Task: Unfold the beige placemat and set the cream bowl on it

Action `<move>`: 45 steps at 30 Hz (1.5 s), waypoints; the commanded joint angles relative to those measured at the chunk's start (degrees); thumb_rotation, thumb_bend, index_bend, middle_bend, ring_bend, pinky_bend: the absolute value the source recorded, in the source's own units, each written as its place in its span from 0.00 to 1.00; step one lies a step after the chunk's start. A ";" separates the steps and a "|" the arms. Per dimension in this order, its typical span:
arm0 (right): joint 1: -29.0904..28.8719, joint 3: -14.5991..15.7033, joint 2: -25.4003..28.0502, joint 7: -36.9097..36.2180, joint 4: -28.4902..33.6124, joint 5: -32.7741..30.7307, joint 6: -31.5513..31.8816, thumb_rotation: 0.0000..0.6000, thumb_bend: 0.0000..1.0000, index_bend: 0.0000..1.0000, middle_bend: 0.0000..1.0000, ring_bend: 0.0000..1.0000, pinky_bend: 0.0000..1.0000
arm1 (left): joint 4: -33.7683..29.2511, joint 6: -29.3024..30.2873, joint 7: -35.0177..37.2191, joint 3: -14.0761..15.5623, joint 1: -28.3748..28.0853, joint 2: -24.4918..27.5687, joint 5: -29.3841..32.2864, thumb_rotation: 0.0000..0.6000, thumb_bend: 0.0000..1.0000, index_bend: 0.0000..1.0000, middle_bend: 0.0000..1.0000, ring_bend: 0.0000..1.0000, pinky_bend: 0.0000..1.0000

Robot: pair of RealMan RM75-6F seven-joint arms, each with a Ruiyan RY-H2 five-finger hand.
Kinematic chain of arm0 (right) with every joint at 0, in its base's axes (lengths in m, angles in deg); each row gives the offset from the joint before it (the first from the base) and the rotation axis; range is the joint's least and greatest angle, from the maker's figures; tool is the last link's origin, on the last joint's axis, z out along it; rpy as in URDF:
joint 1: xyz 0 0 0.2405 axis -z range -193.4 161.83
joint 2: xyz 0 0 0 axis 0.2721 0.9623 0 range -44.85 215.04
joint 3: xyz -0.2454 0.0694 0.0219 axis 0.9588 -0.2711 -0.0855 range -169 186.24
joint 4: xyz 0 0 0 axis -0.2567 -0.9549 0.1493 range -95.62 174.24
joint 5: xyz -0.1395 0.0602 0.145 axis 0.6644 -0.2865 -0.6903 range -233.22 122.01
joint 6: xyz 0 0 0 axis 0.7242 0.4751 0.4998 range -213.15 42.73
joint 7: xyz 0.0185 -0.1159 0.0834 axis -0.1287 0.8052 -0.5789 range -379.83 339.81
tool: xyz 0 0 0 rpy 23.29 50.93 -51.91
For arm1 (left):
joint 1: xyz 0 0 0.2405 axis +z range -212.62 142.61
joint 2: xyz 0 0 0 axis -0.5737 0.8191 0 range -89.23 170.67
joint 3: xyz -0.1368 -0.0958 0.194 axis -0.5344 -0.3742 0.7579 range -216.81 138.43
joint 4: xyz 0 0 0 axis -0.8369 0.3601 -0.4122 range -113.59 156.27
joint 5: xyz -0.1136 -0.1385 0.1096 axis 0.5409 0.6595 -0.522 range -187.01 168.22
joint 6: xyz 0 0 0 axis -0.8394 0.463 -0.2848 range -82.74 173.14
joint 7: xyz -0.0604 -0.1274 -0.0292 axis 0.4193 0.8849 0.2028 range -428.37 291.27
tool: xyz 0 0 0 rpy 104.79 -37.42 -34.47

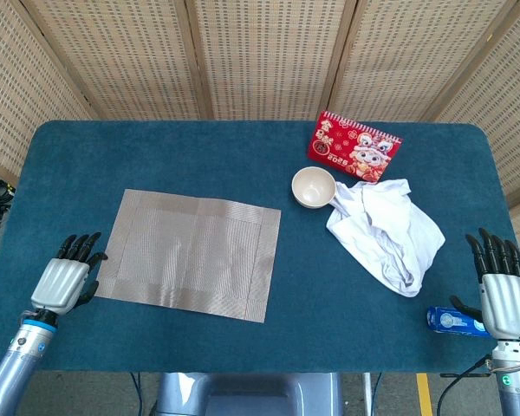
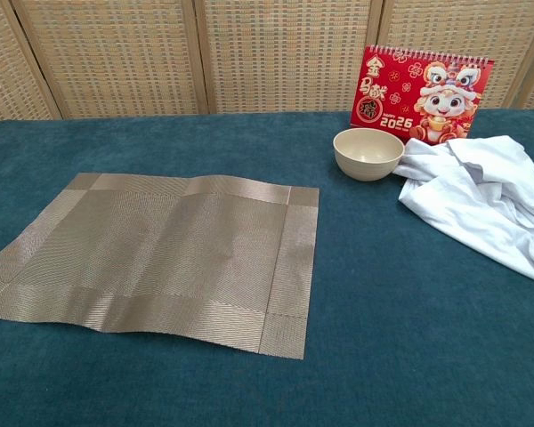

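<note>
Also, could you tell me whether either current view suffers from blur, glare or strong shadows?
Head view: sharp and evenly lit, with only a mild sheen on the beige placemat and faint shadows beside the cream bowl; both robot hands, left and right, look crisp. Chest view: also sharp, soft light, and slight ripples in the placemat catch the light.

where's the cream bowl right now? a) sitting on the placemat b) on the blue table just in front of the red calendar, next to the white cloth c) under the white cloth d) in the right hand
b: the cream bowl stands on the bare table just in front of the red calendar, beside the white cloth, and apart from the unfolded placemat.
</note>
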 commanded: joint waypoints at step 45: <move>-42.15 -0.19 -22.66 9.57 -4.04 9.29 -50.45 1.00 0.04 0.31 0.00 0.00 0.00 | -10.71 6.29 8.12 -8.94 8.18 7.92 -2.23 1.00 0.00 0.00 0.00 0.00 0.00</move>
